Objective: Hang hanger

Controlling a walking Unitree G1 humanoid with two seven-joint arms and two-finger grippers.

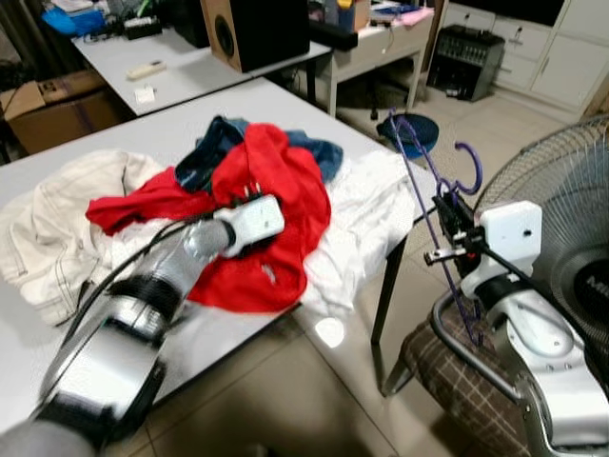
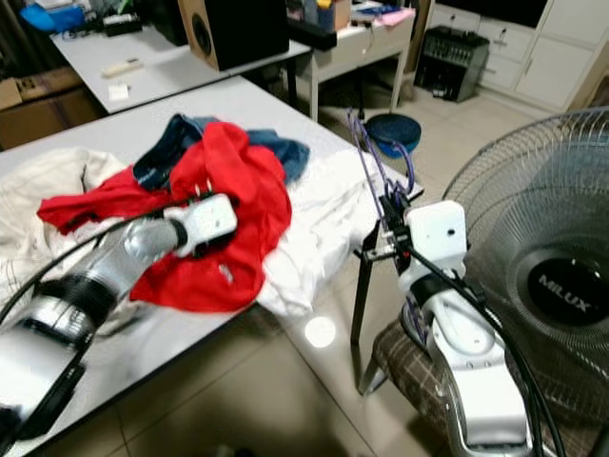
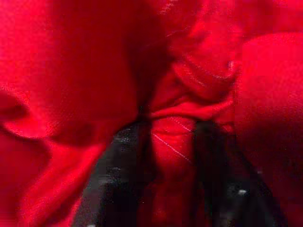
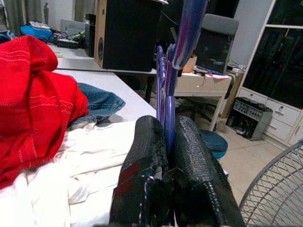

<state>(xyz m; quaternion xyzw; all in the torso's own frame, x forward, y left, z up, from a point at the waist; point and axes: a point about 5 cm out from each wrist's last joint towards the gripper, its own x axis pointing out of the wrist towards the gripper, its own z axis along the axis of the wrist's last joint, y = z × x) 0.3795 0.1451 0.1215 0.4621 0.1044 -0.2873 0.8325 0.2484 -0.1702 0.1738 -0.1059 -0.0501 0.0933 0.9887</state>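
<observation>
Purple hanger (image 1: 447, 205) sits right of centre, clamped upright between our right gripper (image 4: 166, 142) fingers, off the table (image 1: 285, 105) edge. Left gripper (image 3: 168, 156) is pinching a fold of the red shirt (image 1: 276, 190) mid-frame. We're mid-pairing; next we need to thread the hanger into the shirt.

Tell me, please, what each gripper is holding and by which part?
The right gripper clamps the purple hanger on its thin frame below the hook. The left gripper pinches a fold of the red garment.
</observation>
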